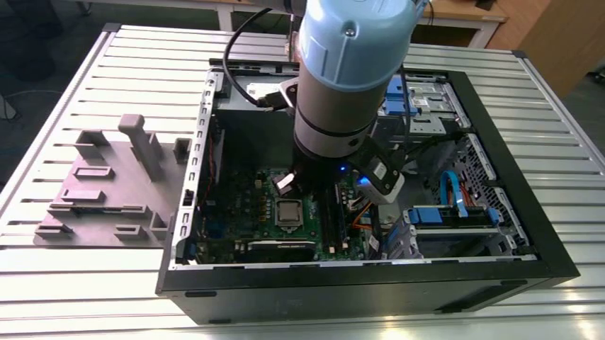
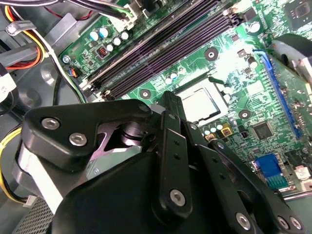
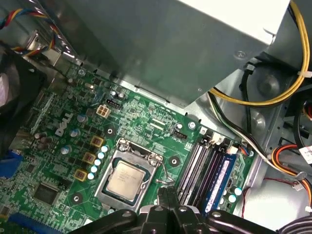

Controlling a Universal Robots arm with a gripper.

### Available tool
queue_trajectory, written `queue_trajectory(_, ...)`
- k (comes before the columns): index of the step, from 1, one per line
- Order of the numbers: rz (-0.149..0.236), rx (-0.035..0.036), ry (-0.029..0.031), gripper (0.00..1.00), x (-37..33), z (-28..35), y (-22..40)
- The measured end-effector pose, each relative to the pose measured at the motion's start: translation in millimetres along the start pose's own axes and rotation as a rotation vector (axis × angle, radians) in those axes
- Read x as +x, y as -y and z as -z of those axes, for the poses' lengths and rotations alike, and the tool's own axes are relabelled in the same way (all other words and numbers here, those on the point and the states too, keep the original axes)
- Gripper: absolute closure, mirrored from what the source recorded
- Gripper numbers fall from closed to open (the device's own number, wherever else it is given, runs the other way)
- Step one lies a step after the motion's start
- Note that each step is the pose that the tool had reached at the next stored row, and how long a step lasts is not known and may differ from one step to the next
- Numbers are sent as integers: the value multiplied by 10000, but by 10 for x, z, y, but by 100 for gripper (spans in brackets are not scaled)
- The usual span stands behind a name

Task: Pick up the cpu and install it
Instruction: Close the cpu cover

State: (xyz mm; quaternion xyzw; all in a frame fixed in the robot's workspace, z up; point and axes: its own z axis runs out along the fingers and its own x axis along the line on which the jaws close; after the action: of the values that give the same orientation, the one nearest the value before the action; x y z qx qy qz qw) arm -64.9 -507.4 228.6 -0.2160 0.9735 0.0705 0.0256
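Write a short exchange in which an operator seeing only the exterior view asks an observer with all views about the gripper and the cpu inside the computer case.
Operator: The arm hides the gripper from me. Is it open?
Observer: No. In the first wrist view the gripper is shut and holds nothing.
Operator: Is it touching the cpu?
Observer: No. The cpu lies flat in the socket. The gripper is apart from it, by the socket's edge nearest the memory slots.

Ribbed alu table (image 1: 76, 85), wooden bench behind (image 1: 472, 18), dark floor (image 1: 24, 42)
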Motion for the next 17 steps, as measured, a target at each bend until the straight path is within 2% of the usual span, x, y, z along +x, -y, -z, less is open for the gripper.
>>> queue_trajectory(9, 1, 1, -1, 90, 0, 1, 0)
queue_trajectory(14, -7, 16, -31, 90, -8, 89, -11)
queue_trajectory(17, -13, 31, -48, 90, -10, 105, -13)
